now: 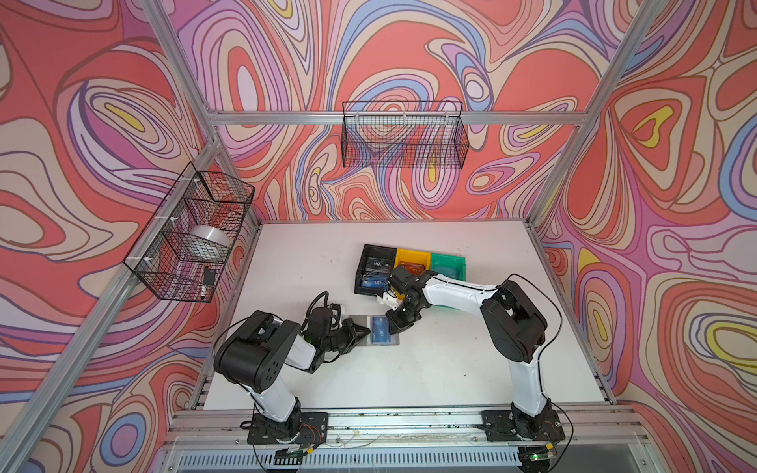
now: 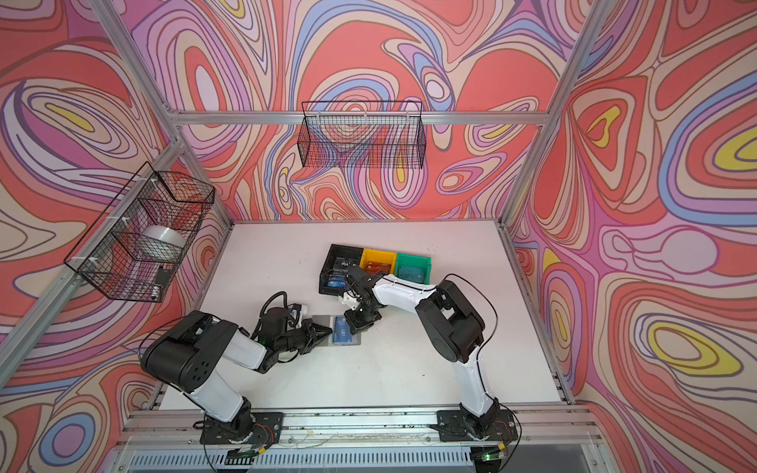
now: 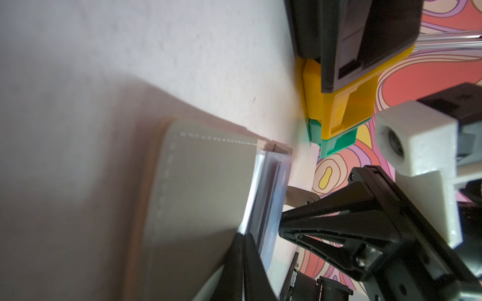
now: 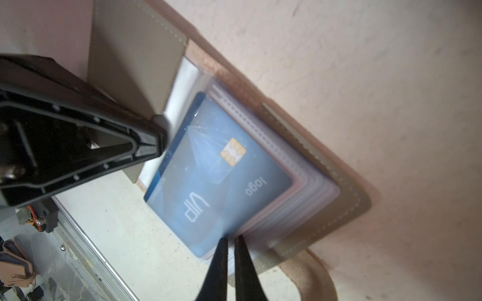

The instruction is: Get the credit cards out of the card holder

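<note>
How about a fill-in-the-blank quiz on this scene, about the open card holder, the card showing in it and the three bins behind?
1. The card showing in the open card holder is coloured ____.
2. The large word printed on that card reads ____.
3. Between the black bin and the green bin stands the ____ bin.
Missing words: blue; VIP; yellow.

White table (image 1: 450, 368) — open card holder (image 1: 361, 320) and three bins (image 1: 411, 252).

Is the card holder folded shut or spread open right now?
Spread open. The card holder has its grey cover turned back, exposing stacked clear sleeves and a blue card.
</note>
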Robot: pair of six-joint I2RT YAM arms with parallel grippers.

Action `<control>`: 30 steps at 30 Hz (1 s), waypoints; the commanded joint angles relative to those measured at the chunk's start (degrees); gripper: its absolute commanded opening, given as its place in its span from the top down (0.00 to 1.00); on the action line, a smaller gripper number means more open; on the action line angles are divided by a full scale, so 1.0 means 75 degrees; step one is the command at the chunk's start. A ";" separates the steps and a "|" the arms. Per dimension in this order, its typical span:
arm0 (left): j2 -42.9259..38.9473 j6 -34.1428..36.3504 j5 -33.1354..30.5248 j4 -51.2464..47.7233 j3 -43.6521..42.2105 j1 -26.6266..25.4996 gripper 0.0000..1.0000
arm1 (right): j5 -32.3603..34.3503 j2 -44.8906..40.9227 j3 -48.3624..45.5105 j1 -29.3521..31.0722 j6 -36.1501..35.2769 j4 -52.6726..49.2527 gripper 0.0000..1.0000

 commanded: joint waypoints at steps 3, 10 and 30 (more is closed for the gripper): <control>-0.0259 0.0207 0.0025 -0.0446 -0.0016 0.0038 0.80 | -0.0021 0.0058 0.0184 0.0046 -0.0035 -0.0049 0.88; -0.0377 0.0303 0.0035 -0.0745 0.0115 0.0041 0.81 | 0.0172 -0.0188 0.0445 0.0048 -0.0113 -0.0266 0.88; -0.0081 0.0154 0.0120 -0.0358 0.0187 0.0040 0.82 | 0.0960 0.0508 0.1000 0.0031 -0.0235 -0.0597 0.92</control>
